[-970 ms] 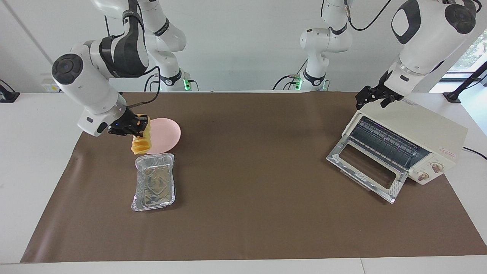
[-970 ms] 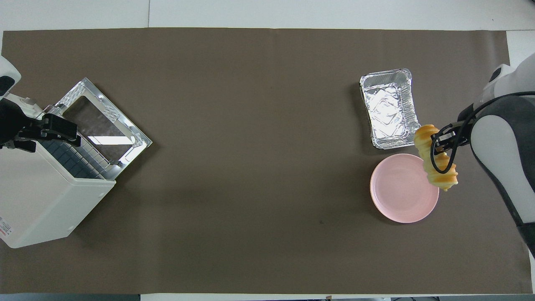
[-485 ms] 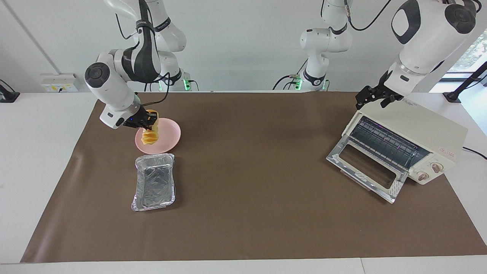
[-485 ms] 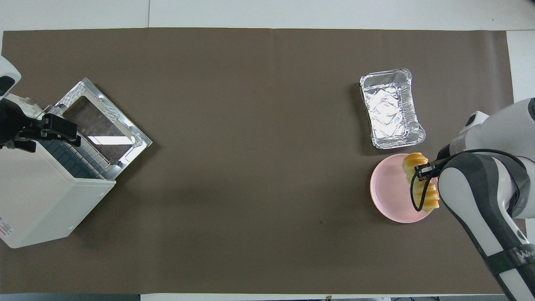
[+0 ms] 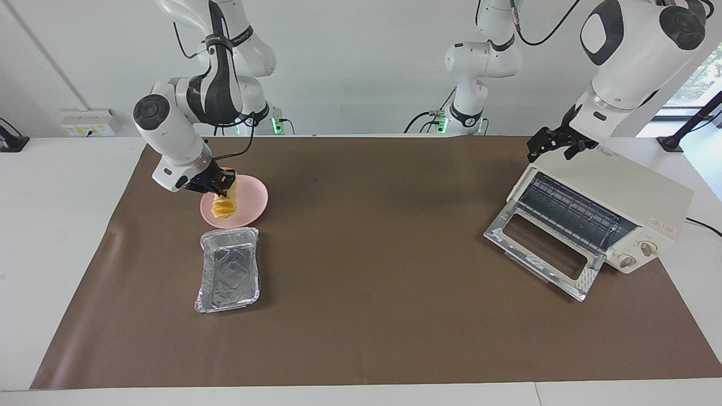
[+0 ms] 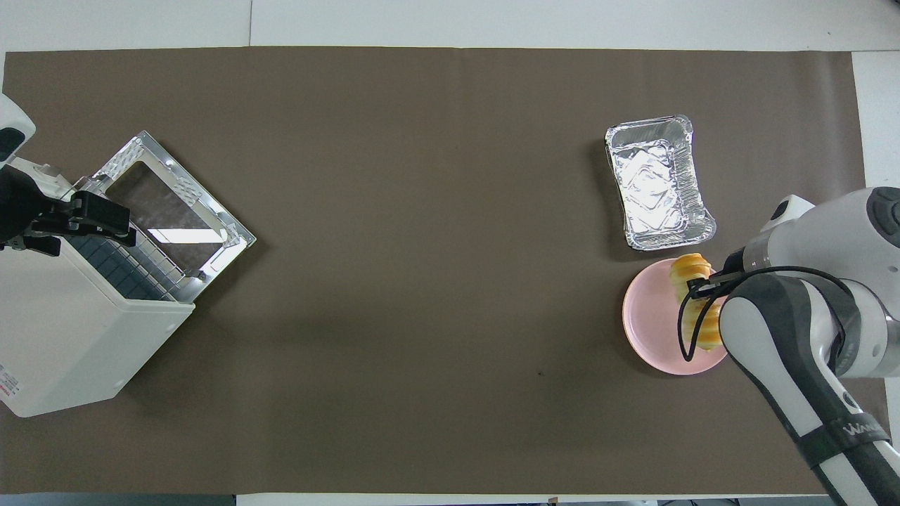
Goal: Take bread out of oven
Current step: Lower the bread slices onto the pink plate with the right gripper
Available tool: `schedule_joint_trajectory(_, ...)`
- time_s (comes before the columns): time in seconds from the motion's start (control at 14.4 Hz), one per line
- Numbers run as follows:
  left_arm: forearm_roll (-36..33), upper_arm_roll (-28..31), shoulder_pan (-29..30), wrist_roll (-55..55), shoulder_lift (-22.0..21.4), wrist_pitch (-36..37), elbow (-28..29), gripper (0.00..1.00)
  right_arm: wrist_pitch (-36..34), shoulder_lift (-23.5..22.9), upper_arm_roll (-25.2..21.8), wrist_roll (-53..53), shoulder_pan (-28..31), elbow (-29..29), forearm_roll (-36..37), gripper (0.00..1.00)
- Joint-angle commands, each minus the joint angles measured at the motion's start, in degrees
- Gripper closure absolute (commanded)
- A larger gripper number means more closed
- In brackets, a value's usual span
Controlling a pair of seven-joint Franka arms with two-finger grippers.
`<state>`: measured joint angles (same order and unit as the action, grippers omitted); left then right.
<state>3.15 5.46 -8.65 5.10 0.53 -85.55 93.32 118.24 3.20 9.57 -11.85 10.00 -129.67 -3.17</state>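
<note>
My right gripper (image 5: 217, 183) is shut on the golden ridged bread (image 5: 224, 204) and holds it tilted low over the round pink plate (image 5: 252, 197); I cannot tell whether the bread's lower end touches the plate. In the overhead view the bread (image 6: 692, 270) lies across the plate (image 6: 650, 316) under my right gripper (image 6: 703, 289). The cream-white oven (image 5: 632, 192) stands at the left arm's end of the table, its silver door (image 5: 541, 248) folded down open and its rack bare. My left gripper (image 5: 555, 148) waits over the oven's top edge (image 6: 84, 218).
A silver foil tray (image 5: 228, 270) lies empty just farther from the robots than the plate; it also shows in the overhead view (image 6: 657, 184). The brown mat (image 5: 366, 254) covers the table between plate and oven (image 6: 63, 337).
My right arm has carried the bread from over the foil tray's near end back toward the robots and lowered it over the pink plate. The left arm has not moved.
</note>
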Motion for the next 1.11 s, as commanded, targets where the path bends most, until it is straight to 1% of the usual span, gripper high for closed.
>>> schedule_joint_trajectory(0.0, 0.6, 0.1, -0.1, 0.6, -1.6, -0.9, 1.7, 0.0, 1.3, 0.8, 0.3, 0.2, -0.4, -1.5, -0.7, 1.0)
schedule_joint_trajectory(0.21, 0.6, 0.1, -0.1, 0.6, -1.7, -0.9, 1.7, 0.0, 1.6, 1.2, 0.3, 0.2, -0.4, -2.8, -0.7, 1.0)
schedule_joint_trajectory(1.04, 0.6, 0.1, -0.1, 0.7, -1.6, -0.9, 1.7, 0.0, 5.8, -0.3, 0.4, 0.6, -0.5, -5.1, -0.8, 1.0)
